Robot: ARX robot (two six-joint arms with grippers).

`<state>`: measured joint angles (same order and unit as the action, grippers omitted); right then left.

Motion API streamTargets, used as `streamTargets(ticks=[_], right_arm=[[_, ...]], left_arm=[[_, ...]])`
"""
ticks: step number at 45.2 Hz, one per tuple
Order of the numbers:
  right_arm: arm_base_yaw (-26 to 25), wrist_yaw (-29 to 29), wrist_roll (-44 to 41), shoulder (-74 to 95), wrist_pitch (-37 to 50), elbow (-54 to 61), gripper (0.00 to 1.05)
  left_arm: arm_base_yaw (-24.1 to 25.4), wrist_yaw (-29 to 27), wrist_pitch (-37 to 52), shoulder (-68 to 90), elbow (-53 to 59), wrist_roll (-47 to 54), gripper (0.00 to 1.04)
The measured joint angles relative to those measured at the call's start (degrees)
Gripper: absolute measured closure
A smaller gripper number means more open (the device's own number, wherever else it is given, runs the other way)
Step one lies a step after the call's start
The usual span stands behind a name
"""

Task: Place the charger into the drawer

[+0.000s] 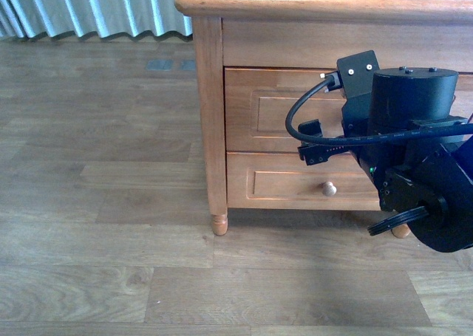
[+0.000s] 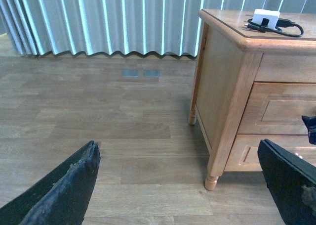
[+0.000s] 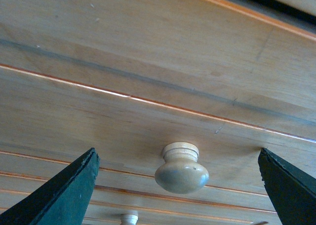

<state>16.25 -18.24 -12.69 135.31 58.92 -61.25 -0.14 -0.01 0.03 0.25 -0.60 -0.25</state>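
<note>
While our right gripper (image 3: pixel 176 155) stands spread wide before the drawer (image 3: pixel 74 121), its pale knob (image 3: pixel 181 168) sits between the fingers, touching neither. The drawer front lies shut in the cabinet (image 1: pixel 211 129). We see the charger (image 2: pixel 266 17) on the cabinet top, its black cable near the front edge. Our left gripper (image 2: pixel 177 146) is released too and holds nothing. It hangs over bare wooden floor (image 2: pixel 123 116), apart from the cabinet's corner leg (image 2: pixel 211 181), with open room toward the curtain (image 2: pixel 98 17).
</note>
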Motion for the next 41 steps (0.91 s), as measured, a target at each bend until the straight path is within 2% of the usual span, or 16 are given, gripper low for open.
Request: streamTargets(ticks=[23, 30, 41], right_arm=[[0.0, -0.3, -0.2, 0.2, 0.2, -0.1, 0.09], [0.0, -0.3, -0.2, 0.6, 0.2, -0.2, 0.22], [0.0, -0.5, -0.5, 1.1, 0.4, -0.5, 0.55]], left_arm=[[0.0, 0.0, 0.0, 0.0, 0.0, 0.0, 0.06], [0.0, 0.0, 0.0, 0.0, 0.0, 0.0, 0.06], [0.0, 0.0, 0.0, 0.0, 0.0, 0.0, 0.06]])
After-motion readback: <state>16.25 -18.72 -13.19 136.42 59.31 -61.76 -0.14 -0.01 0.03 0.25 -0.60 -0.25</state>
